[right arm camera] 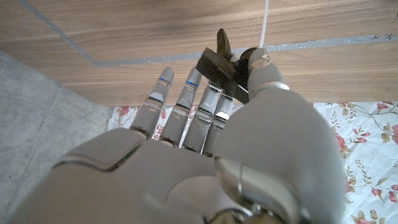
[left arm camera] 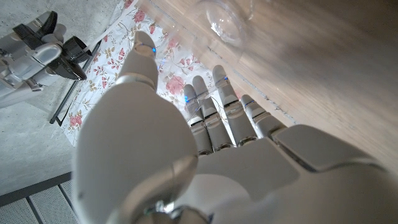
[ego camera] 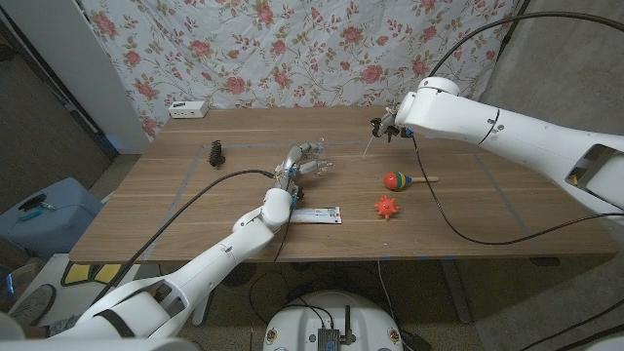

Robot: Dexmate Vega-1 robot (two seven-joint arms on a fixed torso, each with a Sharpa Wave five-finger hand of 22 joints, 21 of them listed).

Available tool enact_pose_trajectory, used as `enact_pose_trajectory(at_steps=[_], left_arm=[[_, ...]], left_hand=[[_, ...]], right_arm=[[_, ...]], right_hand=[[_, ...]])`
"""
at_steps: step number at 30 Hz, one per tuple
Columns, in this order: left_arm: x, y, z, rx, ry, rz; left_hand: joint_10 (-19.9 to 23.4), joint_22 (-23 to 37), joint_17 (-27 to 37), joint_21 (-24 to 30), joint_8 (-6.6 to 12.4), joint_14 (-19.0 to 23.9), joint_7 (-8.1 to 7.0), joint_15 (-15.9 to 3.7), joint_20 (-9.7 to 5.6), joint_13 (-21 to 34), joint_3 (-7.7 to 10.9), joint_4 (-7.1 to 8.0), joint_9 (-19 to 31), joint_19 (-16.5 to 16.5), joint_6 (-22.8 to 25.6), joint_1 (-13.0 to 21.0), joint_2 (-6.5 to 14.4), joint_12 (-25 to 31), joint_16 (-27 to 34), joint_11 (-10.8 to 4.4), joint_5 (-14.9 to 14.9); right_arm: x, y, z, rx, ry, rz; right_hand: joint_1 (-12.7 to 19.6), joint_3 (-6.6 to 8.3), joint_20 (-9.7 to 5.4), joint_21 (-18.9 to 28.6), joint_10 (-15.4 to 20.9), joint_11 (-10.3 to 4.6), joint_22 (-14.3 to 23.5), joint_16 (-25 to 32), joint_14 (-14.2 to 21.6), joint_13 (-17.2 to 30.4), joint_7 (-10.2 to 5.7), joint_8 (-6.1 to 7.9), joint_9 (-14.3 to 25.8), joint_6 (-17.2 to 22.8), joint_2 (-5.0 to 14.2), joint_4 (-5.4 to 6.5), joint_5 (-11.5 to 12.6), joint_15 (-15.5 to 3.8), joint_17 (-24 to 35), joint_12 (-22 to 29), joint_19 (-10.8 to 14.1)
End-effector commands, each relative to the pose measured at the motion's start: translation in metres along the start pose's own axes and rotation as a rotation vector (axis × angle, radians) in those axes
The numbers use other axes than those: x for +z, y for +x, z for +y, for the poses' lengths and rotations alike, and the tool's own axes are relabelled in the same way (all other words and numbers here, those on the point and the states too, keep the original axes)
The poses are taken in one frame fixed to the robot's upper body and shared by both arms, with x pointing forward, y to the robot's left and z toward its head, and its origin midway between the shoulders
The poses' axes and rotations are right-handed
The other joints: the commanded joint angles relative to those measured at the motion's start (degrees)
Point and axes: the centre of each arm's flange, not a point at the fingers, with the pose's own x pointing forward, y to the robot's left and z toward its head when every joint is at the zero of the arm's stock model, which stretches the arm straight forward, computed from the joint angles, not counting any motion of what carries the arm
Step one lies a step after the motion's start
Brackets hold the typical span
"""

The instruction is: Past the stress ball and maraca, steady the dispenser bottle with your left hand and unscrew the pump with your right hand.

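The right hand (ego camera: 388, 127) pinched the freed black pump (right arm camera: 222, 65) aloft while the left hand (ego camera: 304, 164) gripped the clear plastic dispenser bottle (left arm camera: 225, 17).

one bottle (ego camera: 314, 162), one pump (ego camera: 380, 128), one maraca (ego camera: 398, 180), one stress ball (ego camera: 388, 207)

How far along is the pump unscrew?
Done: the pump looks already off; the right hand holds it raised above the table, its dip tube hanging free. In hand: the left hand is at the clear bottle, which seems to lie on its side. Left: apparently only setting things down. The maraca and stress ball sit untouched.
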Motion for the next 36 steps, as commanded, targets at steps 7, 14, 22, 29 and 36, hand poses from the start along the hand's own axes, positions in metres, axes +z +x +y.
enact_pose_trajectory(at_steps=[7, 14, 22, 29, 36], left_arm=[[-0.007, -0.009, 0.001, 0.010, -0.007, 0.035], [-0.011, -0.011, 0.001, 0.011, -0.021, 0.042], [-0.015, -0.012, 0.000, 0.011, -0.028, 0.050], [-0.017, -0.012, 0.001, 0.006, -0.036, 0.045], [-0.017, -0.013, 0.002, 0.008, -0.033, 0.046]], left_hand=[[1.42, 0.21, -0.06, -0.07, -2.45, -1.98, -3.17, -5.25, 0.92, -2.27, 5.73, 4.98, 0.07, -1.05, 3.26, -6.54, 5.20, -2.10, -0.38, -2.48, -0.24], [0.81, 0.25, -0.08, -0.04, -3.77, -3.14, -3.20, -5.15, 1.24, -3.30, 5.84, 5.08, 0.12, -1.42, 2.44, -6.88, 4.76, -3.07, -0.48, -2.27, -0.34], [0.17, 0.26, -0.09, 0.05, -4.54, -3.70, -3.24, -5.00, 1.34, -3.94, 5.90, 5.17, 0.19, -1.47, 2.07, -7.13, 4.56, -3.75, -0.44, -2.19, -0.39], [-1.14, 0.28, -0.06, 0.09, -5.86, -5.25, -3.95, -4.73, 1.67, -4.72, 5.93, 5.30, 0.28, -1.63, 0.84, -7.51, 4.27, -4.78, -0.62, -2.30, -0.48], [-3.57, 0.30, 0.08, 0.01, -7.93, -7.16, -4.51, -4.07, 2.10, -5.67, 5.82, 5.44, 0.38, -2.25, -1.63, -8.02, 3.95, -6.17, -0.54, -1.88, -0.61]], right_arm=[[-0.004, 0.002, 0.003, 0.002, 0.012, -0.002], [-0.004, 0.001, 0.004, 0.003, 0.016, -0.004], [-0.005, -0.001, 0.005, 0.008, 0.024, -0.004], [-0.005, -0.002, 0.005, 0.008, 0.028, -0.007], [-0.003, -0.002, 0.005, 0.009, 0.033, -0.008]], right_hand=[[0.66, 0.06, -0.04, -0.08, 0.27, -0.29, -0.04, -0.03, -0.18, 0.19, -2.45, 0.49, 0.04, 2.32, 1.14, 0.18, 0.37, -4.13, 0.34, 0.30, -0.46], [0.77, 0.04, -0.08, -0.05, 0.35, -0.27, -0.04, 0.00, -0.19, 0.23, -2.53, 0.54, 0.03, 2.34, 1.16, 0.11, 0.36, -4.23, 0.42, 0.32, -0.49], [0.82, 0.09, -0.13, -0.02, 0.41, -0.30, -0.04, -0.11, -0.16, 0.22, -2.53, 0.55, 0.02, 2.27, 1.14, 0.07, 0.37, -4.25, 0.35, 0.30, -0.49], [0.84, 0.06, -0.11, -0.01, 0.39, -0.30, -0.04, -0.12, -0.23, 0.24, -2.50, 0.59, 0.01, 2.29, 1.16, 0.06, 0.36, -4.28, 0.41, 0.27, -0.52], [0.79, 0.08, -0.17, 0.01, 0.45, -0.35, -0.04, -0.19, -0.14, 0.24, -2.50, 0.63, 0.00, 2.30, 1.15, 0.08, 0.37, -4.32, 0.36, 0.26, -0.52]])
